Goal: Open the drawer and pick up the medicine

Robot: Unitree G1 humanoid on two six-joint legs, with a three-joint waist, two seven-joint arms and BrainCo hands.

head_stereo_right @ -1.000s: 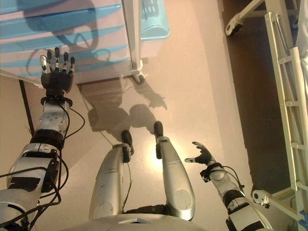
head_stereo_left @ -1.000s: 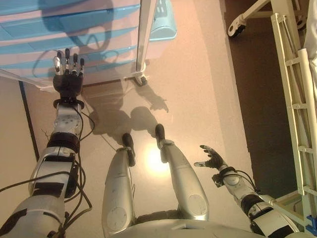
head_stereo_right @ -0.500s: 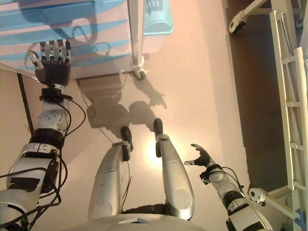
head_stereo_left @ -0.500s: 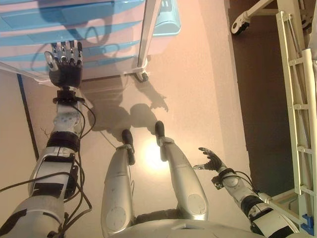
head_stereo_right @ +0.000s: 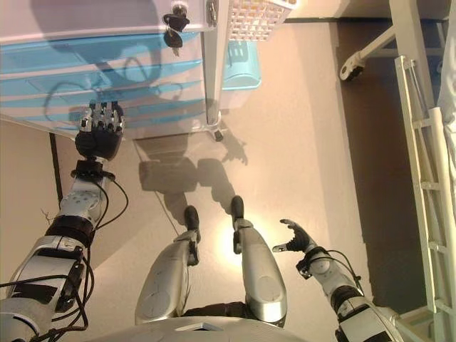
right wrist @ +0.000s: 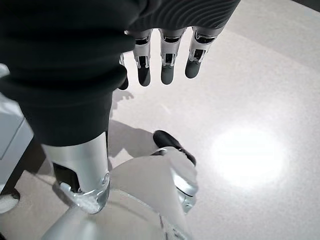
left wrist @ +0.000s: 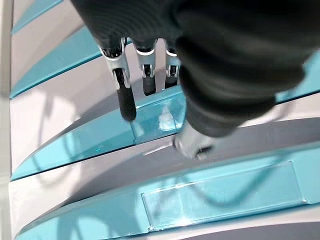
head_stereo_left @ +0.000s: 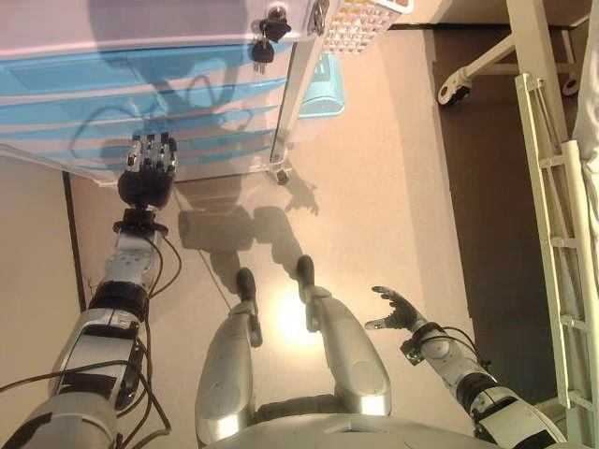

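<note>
The closed drawers [head_stereo_left: 140,103] walled off the upper left of the frame; bare floor [head_stereo_left: 393,187] lay open at centre, a bed frame [head_stereo_left: 557,187] bounding the right.

White mesh basket [head_stereo_left: 367,21] on cabinet's right side; white bed frame [head_stereo_left: 554,201] along right side; caster wheel [head_stereo_left: 452,93] on beige floor [head_stereo_left: 374,196].

Cabinet [head_stereo_left: 140,56] striped translucent blue and white, white lattice basket [head_stereo_left: 365,19], beige floor [head_stereo_left: 374,215].
</note>
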